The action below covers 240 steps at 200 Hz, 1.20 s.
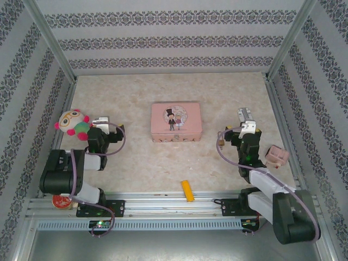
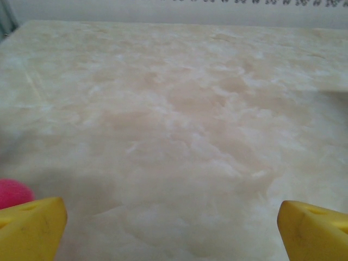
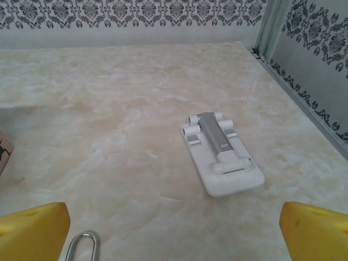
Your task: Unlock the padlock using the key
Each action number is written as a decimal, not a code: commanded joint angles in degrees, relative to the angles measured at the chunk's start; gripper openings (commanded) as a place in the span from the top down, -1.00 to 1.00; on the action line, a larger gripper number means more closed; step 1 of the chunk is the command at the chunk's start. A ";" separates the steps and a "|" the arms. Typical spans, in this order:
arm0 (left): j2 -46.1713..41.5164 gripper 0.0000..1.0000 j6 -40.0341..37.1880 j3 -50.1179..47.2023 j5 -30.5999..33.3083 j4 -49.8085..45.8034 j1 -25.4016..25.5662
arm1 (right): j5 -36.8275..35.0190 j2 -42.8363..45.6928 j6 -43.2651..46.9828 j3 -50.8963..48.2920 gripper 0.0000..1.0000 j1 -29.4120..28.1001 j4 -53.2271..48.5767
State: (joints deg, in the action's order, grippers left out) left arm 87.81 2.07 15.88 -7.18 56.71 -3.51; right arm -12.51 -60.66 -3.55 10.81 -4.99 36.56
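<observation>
Logging Open Grippers, Padlock at Right

Left gripper (image 2: 173, 228), right gripper (image 3: 174, 231): jaws spread wide, holding nothing. Padlock (image 3: 84, 234): thin silver shackle loop flat on table (image 1: 141, 163), just beside one yellow finger (image 3: 32, 231) of right gripper. White stand (image 3: 223, 157) beyond; pink tin (image 1: 175, 122) mid-table.

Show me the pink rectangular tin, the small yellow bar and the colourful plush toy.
pink rectangular tin (image 1: 175, 122), top external view, lid centre.
small yellow bar (image 1: 187, 191), top external view, middle.
colourful plush toy (image 1: 70, 122), top external view, its face.

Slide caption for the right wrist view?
Open right gripper above marble table; white hinged stand ahead, thin metal loop at bottom edge.
</observation>
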 commanded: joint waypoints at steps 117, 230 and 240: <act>3.60 -0.99 -1.72 5.05 -7.72 0.49 -0.72 | 5.82 -28.34 2.95 4.08 -0.96 1.74 31.36; 3.60 -0.99 -1.69 4.88 -7.60 0.83 -0.78 | 22.21 -26.81 4.13 7.99 -0.96 5.10 21.70; 3.60 -0.99 -1.71 4.95 -7.61 0.85 -0.71 | 22.97 -26.96 4.04 8.09 -0.96 5.30 21.71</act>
State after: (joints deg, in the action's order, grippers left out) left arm 91.57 0.21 20.40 -14.94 57.43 -3.51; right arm 0.58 -88.16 -1.45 17.76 -0.36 58.28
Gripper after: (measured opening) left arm 0.993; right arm 0.980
